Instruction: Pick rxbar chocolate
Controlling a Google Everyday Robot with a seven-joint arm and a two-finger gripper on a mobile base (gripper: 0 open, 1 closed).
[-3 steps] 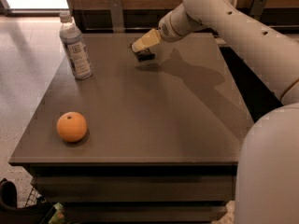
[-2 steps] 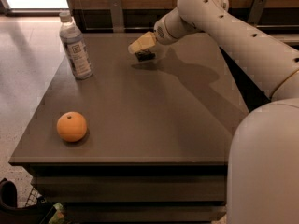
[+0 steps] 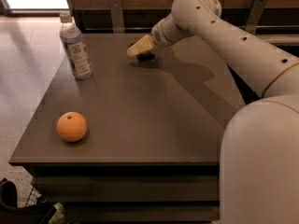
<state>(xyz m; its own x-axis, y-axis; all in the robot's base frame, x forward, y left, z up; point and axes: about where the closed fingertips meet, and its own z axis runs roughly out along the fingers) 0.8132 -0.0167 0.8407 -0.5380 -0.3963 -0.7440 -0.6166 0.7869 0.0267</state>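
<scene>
A: Gripper (image 3: pixel 139 49) sits at the far side of the table (image 3: pixel 154 115), low over the top. It is at the end of the white arm (image 3: pixel 224 36), which reaches in from the right.

B: Grip state?

A: Cannot tell whether it is open or closed. The pale yellow tip points down and left. It is not holding anything.

B: The rxbar chocolate?

A: A small dark shape (image 3: pixel 147 56) lies on the tabletop directly under the gripper, at its lower right edge. The gripper hides most of it and only a dark strip shows. The wrapper print is not readable. I cannot tell whether it touches the gripper.

B: Other items?

A: A clear bottle (image 3: pixel 74 48) with a white cap and a label stands upright left of the gripper, well apart from it, near the table's left edge. An orange fruit (image 3: pixel 72 126) sits down and left of the gripper, much nearer the camera, by the front left corner. It is well apart from the bottle.

B: Shadows?

A: The arm's shadow falls on the tabletop just right of the gripper.

B: Rest?

A: The robot's white body (image 3: pixel 261 162) fills the lower right, nearer the camera than the gripper. A light floor (image 3: pixel 23 78) lies beyond the table's left edge.
</scene>
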